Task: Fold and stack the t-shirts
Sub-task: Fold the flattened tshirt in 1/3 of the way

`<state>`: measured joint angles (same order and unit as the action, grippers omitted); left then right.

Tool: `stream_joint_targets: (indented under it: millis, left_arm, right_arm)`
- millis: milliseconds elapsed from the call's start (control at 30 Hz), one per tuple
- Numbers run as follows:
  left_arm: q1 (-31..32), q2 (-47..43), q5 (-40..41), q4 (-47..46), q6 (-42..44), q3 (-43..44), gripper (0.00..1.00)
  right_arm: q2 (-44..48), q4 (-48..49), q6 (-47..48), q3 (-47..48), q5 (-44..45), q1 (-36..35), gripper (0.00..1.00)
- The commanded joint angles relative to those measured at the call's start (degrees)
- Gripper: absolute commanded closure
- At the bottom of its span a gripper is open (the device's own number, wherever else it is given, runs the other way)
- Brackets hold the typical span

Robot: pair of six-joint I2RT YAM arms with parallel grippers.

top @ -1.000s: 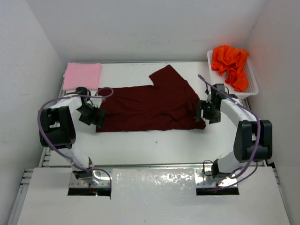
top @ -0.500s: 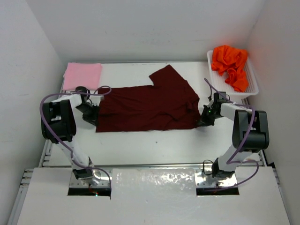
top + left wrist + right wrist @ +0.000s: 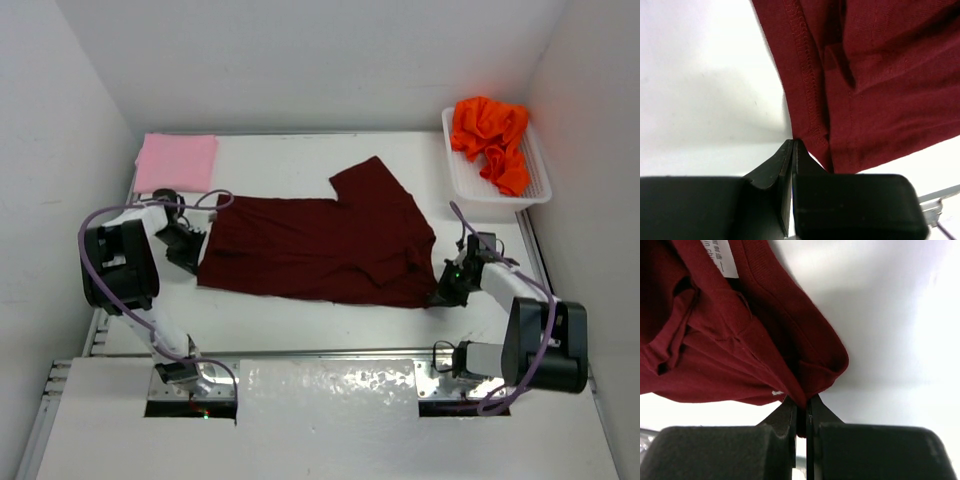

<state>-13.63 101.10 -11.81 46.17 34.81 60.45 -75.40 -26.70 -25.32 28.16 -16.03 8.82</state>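
1. Left wrist view: the left end effector (image 3: pixel 792 145) is clenched tight. Its tips meet right at the stitched hem corner of the maroon t-shirt (image 3: pixel 875 75). Only a sliver of cloth seems to be caught there, so I judge that a firm pull could strip the hem out and drop that side.
2. Right wrist view: the right end effector (image 3: pixel 801 405) is clenched on a rolled fold of the same shirt near the collar, with the white label (image 3: pixel 720 257) showing above. Several layers are bunched at the tips. It may have pinched more than one layer, in which case a lift would drag up a bundle rather than one clean edge and the fold would come out crooked.
3. Top external view: the maroon t-shirt lies spread across the middle of the desk (image 3: pixel 300 320) between the two arms. One sleeve juts toward the far edge and the right side is rumpled. If the arms move unevenly, the cloth would likely skew or set those wrinkles into the fold. Too much tension between them would test the thinner left grip first.
4. The pink t-shirt (image 3: pixel 176 162) lies folded at the far left corner, near the left arm, and a wide swing could nudge it out of square.
5. The orange t-shirt (image 3: pixel 490 135) is heaped in the basket (image 3: pixel 535 190) at the far right, not yet folded.
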Motion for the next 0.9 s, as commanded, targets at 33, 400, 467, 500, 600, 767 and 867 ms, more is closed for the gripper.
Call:
stream_joint_targets:
  millis: [33,400,467,500,600,767,867]
  left_arm:
    - [-0.9,-3.5,3.6,1.3,3.9,-2.0,1.00]
    - [-0.9,-5.1,1.5,10.0,7.2,0.5,0.02]
    - [-0.9,-7.7,-0.7,11.4,7.2,6.0,0.01]
    - [-0.9,-8.8,-4.2,11.4,7.5,7.7,0.02]
    - [0.3,-14.8,-12.1,9.6,12.5,10.8,0.21]
    - [10.8,-13.1,-10.0,8.9,16.5,6.9,1.00]
    - [11.2,-6.3,-4.4,3.9,12.2,5.5,0.68]
  right_arm:
    - [4.1,-3.0,0.3,-3.9,1.3,0.2,1.00]
    - [6.7,-7.8,3.3,-1.6,2.8,0.2,0.46]
    - [8.6,-10.9,4.0,0.2,4.2,0.2,0.45]
    - [10.3,-13.0,4.1,2.6,5.2,0.1,0.45]
    - [13.2,-16.2,4.6,7.8,8.0,0.2,0.45]
    - [15.6,-16.2,4.4,12.9,7.1,0.2,0.51]
    - [14.8,-12.8,3.4,14.7,3.5,-0.3,0.48]
